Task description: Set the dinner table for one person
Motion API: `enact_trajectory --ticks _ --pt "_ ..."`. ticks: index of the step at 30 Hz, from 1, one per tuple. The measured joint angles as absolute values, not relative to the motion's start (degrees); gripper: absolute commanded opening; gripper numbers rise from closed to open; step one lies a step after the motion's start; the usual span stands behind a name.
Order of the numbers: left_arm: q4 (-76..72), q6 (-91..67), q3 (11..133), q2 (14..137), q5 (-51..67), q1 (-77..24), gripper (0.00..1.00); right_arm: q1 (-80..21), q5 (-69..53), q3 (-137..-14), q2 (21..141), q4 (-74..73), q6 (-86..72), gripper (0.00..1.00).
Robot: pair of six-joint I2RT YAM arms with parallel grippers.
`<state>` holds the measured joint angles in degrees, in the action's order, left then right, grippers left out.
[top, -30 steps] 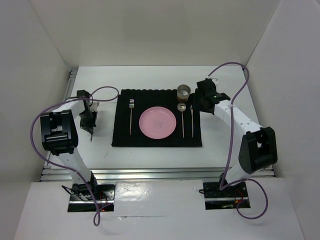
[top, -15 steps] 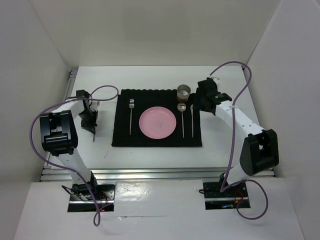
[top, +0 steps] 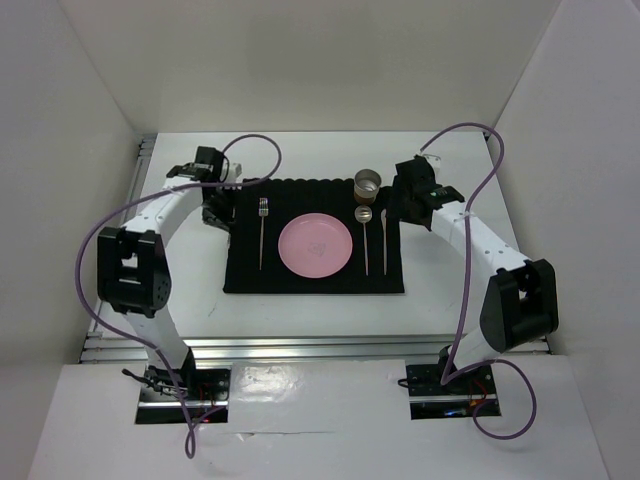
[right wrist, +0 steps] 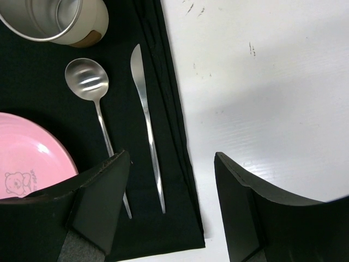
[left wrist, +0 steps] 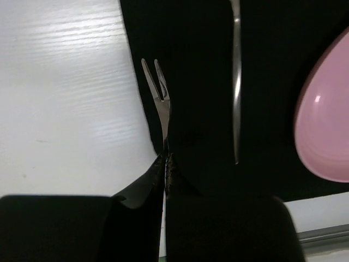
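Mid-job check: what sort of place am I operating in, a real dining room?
Probably a lab test cell, not a dining room: white panels box in the white tabletop, aluminium rails edge it, and the left arm and right arm are bolted at its near side.

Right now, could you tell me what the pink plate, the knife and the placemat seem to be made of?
The pink plate looks like glossy plastic: soft highlights and a printed bear. The knife looks like polished steel: silvery, with bright reflections. The placemat seems matte black cloth, folded along its right edge and unreflective.
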<state>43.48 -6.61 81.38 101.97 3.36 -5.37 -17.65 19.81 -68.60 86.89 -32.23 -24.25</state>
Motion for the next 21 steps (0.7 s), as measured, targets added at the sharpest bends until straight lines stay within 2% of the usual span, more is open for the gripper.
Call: enact_trajectory --ticks 10,21 --pt "42.89 -11.49 86.7 114.56 1.1 -10.46 0.0 -17.65 21.45 -68.64 86.87 -34.13 -24.38 0.71" --pt "43.22 -14.0 87.9 117.86 -0.43 -11.97 0.0 -17.65 21.89 -68.66 86.78 -34.39 -24.38 0.71"
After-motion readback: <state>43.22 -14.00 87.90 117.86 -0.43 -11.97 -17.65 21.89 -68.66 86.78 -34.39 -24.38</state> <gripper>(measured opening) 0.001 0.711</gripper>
